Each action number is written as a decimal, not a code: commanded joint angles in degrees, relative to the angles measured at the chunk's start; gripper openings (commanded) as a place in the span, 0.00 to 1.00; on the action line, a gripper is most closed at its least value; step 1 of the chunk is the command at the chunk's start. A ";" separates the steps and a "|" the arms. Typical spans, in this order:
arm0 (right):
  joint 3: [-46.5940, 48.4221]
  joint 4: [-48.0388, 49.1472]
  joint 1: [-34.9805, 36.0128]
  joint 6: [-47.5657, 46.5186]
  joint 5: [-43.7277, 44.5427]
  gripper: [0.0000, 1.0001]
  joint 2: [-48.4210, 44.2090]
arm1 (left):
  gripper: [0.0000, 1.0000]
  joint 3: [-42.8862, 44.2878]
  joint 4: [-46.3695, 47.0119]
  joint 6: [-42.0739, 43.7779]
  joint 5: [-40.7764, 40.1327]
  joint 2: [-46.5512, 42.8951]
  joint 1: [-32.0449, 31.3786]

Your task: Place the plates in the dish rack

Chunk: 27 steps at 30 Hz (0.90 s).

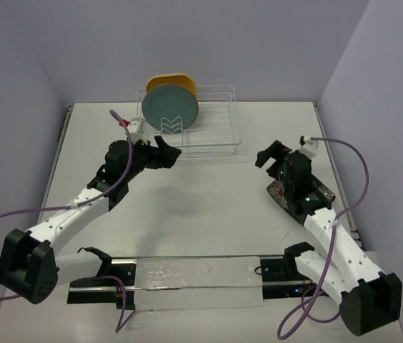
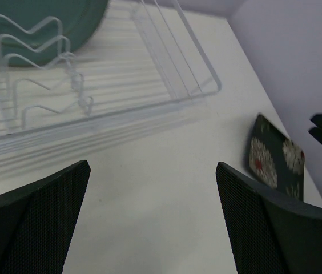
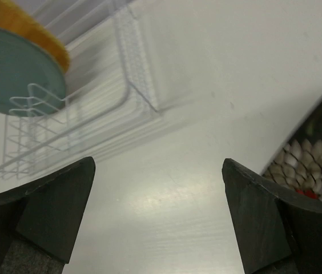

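The wire dish rack (image 1: pixel 212 136) stands at the back middle of the table. The teal plate (image 1: pixel 170 108) stands upright in its left end, with the orange-tan plate (image 1: pixel 174 78) upright behind it. The dark floral plate (image 1: pixel 322 194) lies flat on the table at the right, partly under my right arm. My left gripper (image 1: pixel 167 152) is open and empty just in front of the rack's left part. My right gripper (image 1: pixel 271 155) is open and empty beside the floral plate (image 3: pixel 315 165), right of the rack (image 3: pixel 132 63).
A clear plastic strip (image 1: pixel 194 275) lies across the near edge between the arm bases. Purple cables (image 1: pixel 359 171) loop off both arms. Grey walls close in the table on the left, back and right.
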 commanded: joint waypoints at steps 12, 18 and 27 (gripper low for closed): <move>-14.38 -15.54 -29.72 11.77 -3.40 1.00 -12.49 | 0.99 20.78 -2.49 9.34 14.94 24.17 -10.62; -16.96 -15.74 -42.43 8.80 -6.80 1.00 -13.30 | 0.99 18.12 -1.43 9.78 13.93 23.55 -10.62; -18.82 -12.97 -51.18 8.78 -12.09 1.00 -8.03 | 0.99 16.82 -1.67 10.13 10.82 23.37 -10.62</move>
